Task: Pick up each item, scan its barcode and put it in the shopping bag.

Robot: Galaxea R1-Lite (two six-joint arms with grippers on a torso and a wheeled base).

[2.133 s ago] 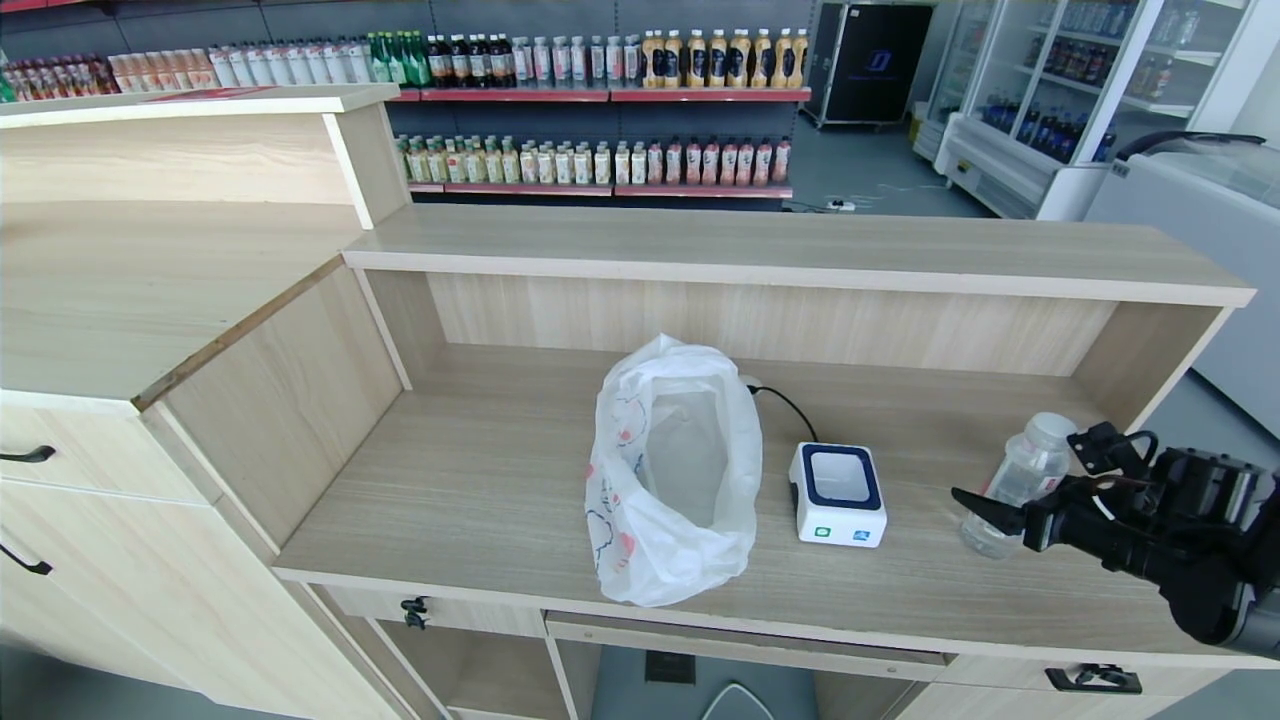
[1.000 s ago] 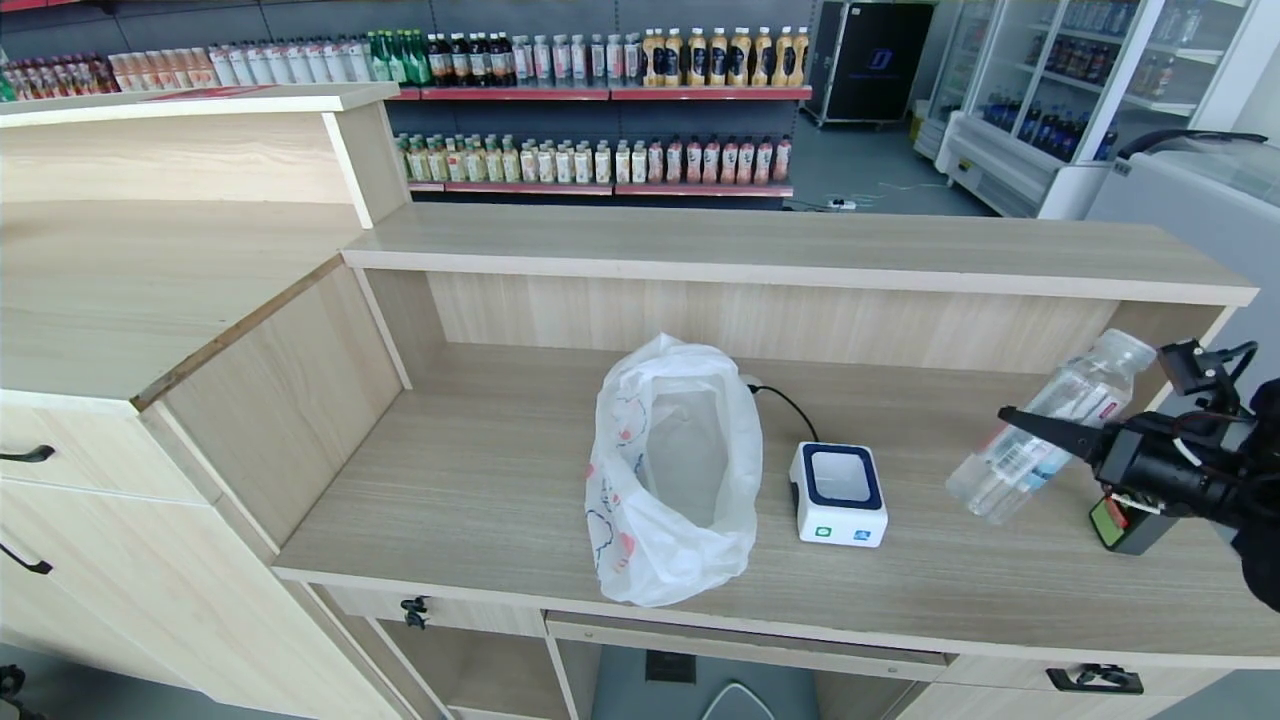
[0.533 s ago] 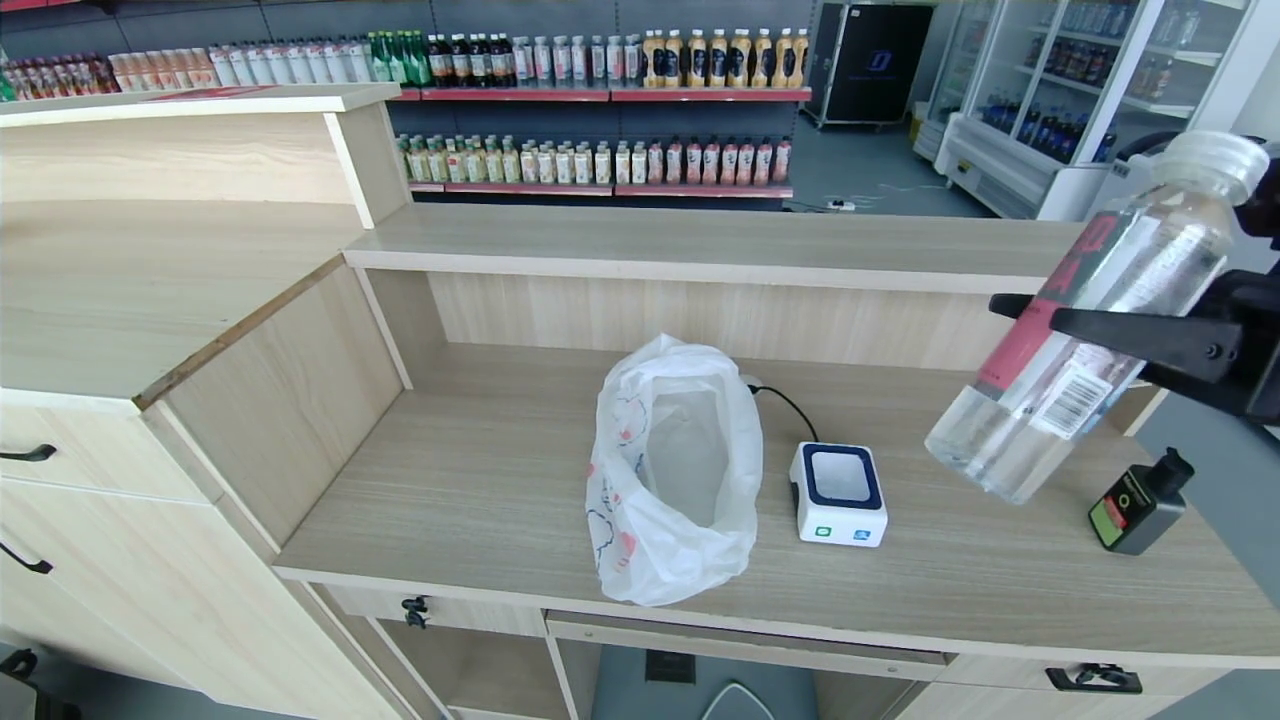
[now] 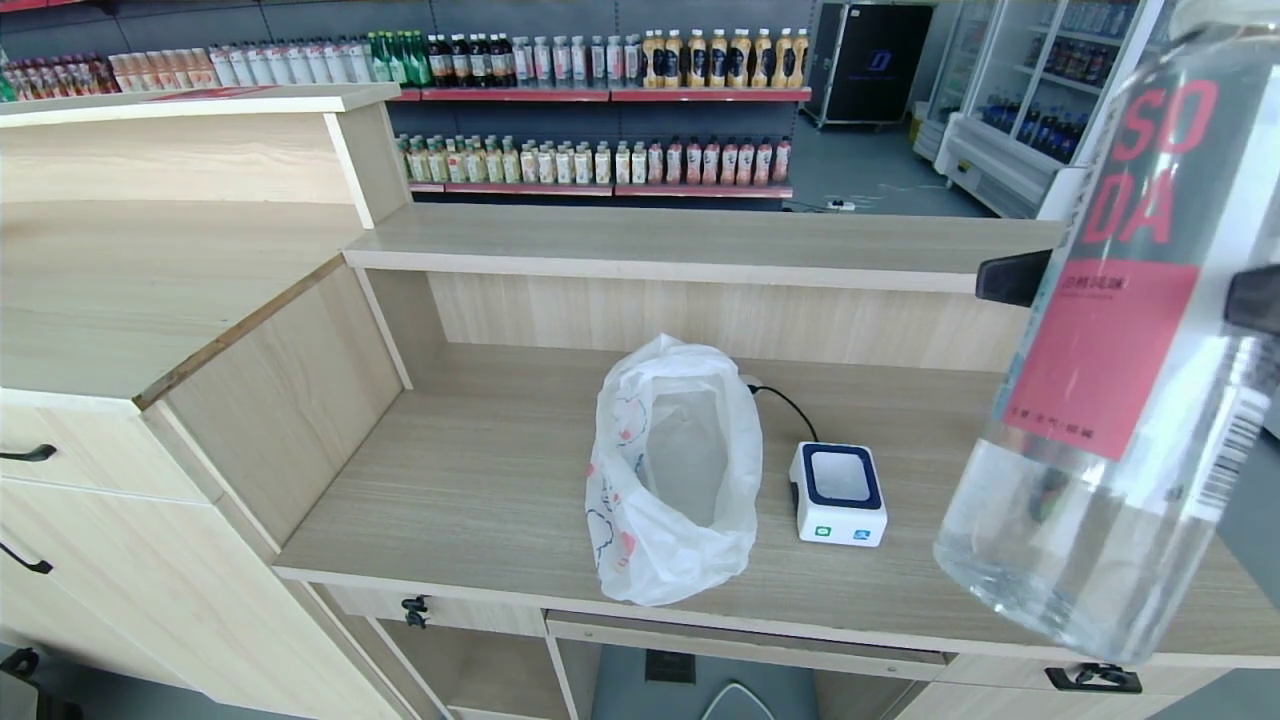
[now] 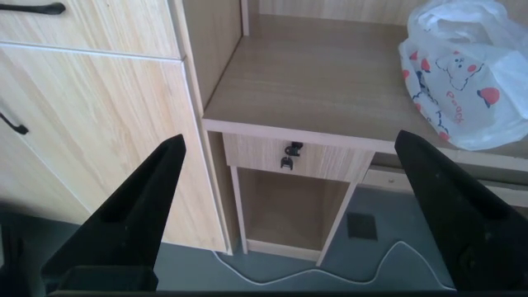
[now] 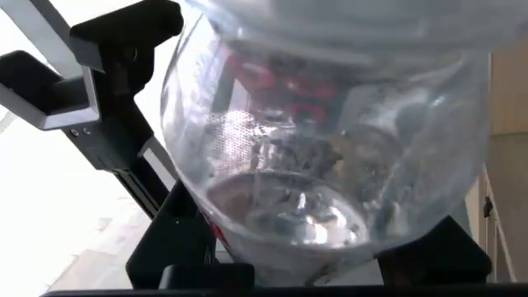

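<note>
while right gripper (image 4: 1130, 288) clamps clear cylindrical bottle (image 4: 1090, 500), crinkled bag (image 4: 670, 480) gapes

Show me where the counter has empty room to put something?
Widest bare patch: the counter between its left side wall and the shopping bag. Another strip lies behind the scanner, crossed by its cable. Bag and scanner sit close together. The raised bottle hides the counter's right end.

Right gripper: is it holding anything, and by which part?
The right gripper holds the clear bottle, its fingers clamped on either side of the labelled middle. The left gripper holds nothing.
</note>
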